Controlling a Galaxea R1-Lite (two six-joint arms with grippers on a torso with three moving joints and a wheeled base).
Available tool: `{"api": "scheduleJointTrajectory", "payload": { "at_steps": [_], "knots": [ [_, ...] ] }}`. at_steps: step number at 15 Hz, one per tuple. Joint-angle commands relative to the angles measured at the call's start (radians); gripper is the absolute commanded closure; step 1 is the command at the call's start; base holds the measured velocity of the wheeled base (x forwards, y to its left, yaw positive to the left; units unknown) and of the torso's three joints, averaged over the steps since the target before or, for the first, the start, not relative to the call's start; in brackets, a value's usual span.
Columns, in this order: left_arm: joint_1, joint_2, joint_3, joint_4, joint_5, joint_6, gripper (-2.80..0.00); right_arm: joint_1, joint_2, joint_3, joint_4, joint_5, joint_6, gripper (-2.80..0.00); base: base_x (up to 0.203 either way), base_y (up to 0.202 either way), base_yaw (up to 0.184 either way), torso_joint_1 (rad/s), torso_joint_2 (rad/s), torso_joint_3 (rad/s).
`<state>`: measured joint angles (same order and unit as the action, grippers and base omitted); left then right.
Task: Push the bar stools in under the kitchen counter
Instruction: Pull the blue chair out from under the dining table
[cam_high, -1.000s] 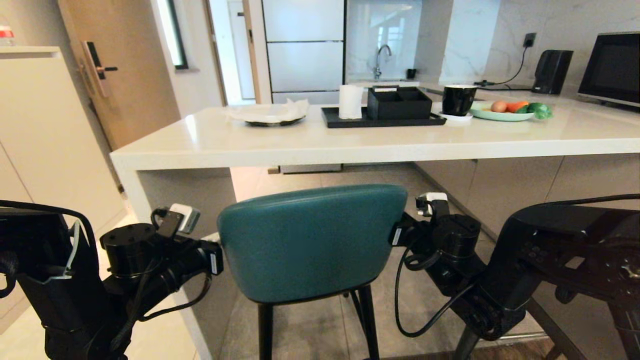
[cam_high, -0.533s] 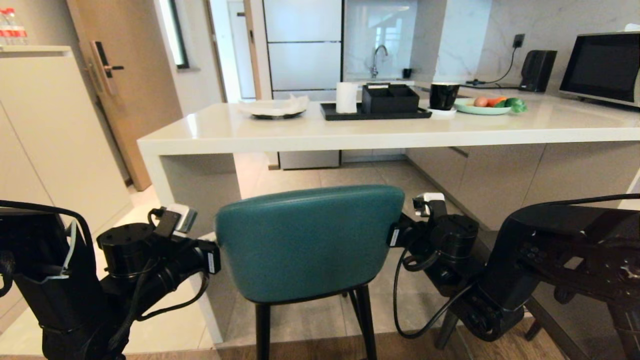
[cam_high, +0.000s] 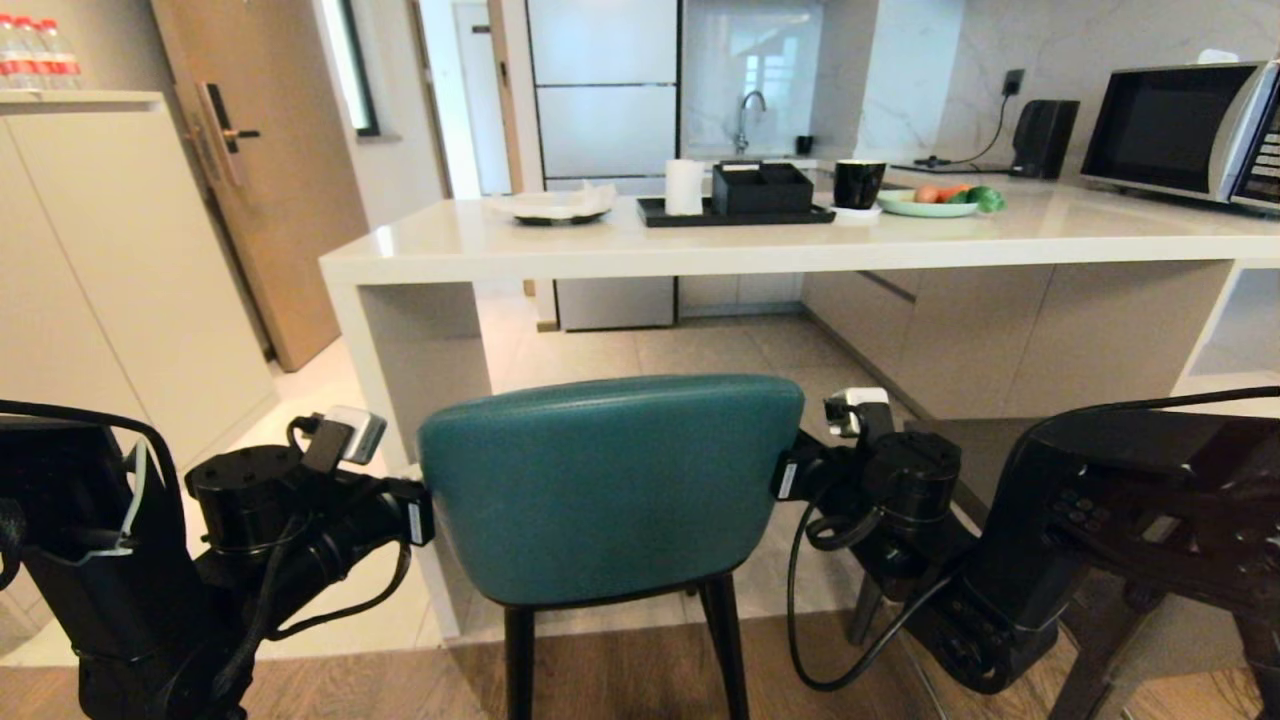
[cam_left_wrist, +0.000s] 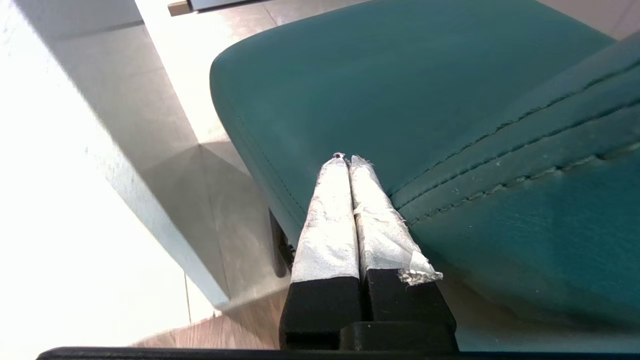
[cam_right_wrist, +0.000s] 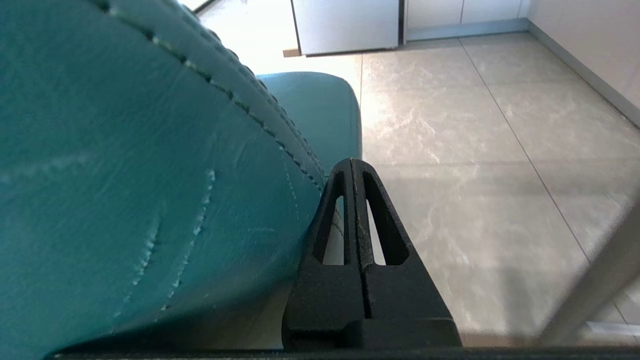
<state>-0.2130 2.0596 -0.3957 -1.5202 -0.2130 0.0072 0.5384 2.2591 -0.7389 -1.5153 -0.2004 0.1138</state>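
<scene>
The teal bar stool (cam_high: 610, 490) stands in front of me with its rounded back toward me, on thin black legs. My left gripper (cam_left_wrist: 345, 159) is shut and lies against the left end of that back, over the teal seat (cam_left_wrist: 380, 75). On the other end of the teal back (cam_right_wrist: 150, 175), my right gripper (cam_right_wrist: 352, 162) is shut and rests alongside it. The kitchen counter (cam_high: 760, 250) is a thick white slab farther ahead, with open floor between it and the stool. Grey legs (cam_high: 862, 608) of a second stool show behind my right arm.
On the counter are a black tray (cam_high: 735, 212) with a box and paper roll, a black mug (cam_high: 858, 184), a plate of vegetables (cam_high: 935, 200) and a microwave (cam_high: 1170, 130). A white cabinet (cam_high: 90, 260) stands left. Tile gives way to wood floor (cam_high: 620, 670) beneath me.
The whole view has drawn back from the counter, which now looks farther and smaller; wood floor has come into sight. The teal stool keeps its place between my arms. Both grippers stay shut.
</scene>
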Motion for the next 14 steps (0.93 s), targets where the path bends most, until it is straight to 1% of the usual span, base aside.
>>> {"api": "scheduleJointTrajectory", "payload": {
  "at_steps": [1, 8, 9, 10, 11, 14],
  "knots": [
    [0.000, -0.006, 0.002, -0.010, -0.002, 0.000, 0.00, 0.006, -0.031, 0.013, -0.015, 0.001, 0.001, 0.00, -0.197, 0.000, 0.000, 0.005, 0.01, 0.002],
    [0.001, -0.016, 0.012, -0.010, 0.002, 0.002, 0.00, 0.006, -0.036, 0.021, -0.015, 0.001, 0.002, 0.00, -0.197, 0.000, -0.003, 0.000, 0.00, 0.002],
    [-0.001, -0.016, 0.007, -0.010, 0.021, 0.002, 0.00, 0.006, -0.038, 0.027, -0.015, 0.001, 0.001, 0.00, -0.187, 0.000, -0.005, 0.001, 0.00, 0.002],
    [-0.006, -0.018, 0.006, -0.010, 0.049, 0.002, 0.00, 0.006, -0.037, 0.037, -0.015, 0.001, 0.001, 0.00, -0.118, 0.000, -0.003, -0.002, 0.00, 0.007],
    [-0.006, -0.023, 0.010, -0.010, 0.061, 0.002, 0.00, 0.006, -0.040, 0.047, -0.015, 0.001, 0.000, 0.00, 0.000, 0.000, 0.000, 0.000, 0.00, 0.000],
    [-0.006, -0.046, 0.043, -0.010, 0.064, 0.002, 0.00, 0.022, -0.065, 0.094, -0.015, 0.002, 0.000, 0.00, 0.000, 0.000, 0.000, 0.000, 0.00, 0.000]
  ]
}}
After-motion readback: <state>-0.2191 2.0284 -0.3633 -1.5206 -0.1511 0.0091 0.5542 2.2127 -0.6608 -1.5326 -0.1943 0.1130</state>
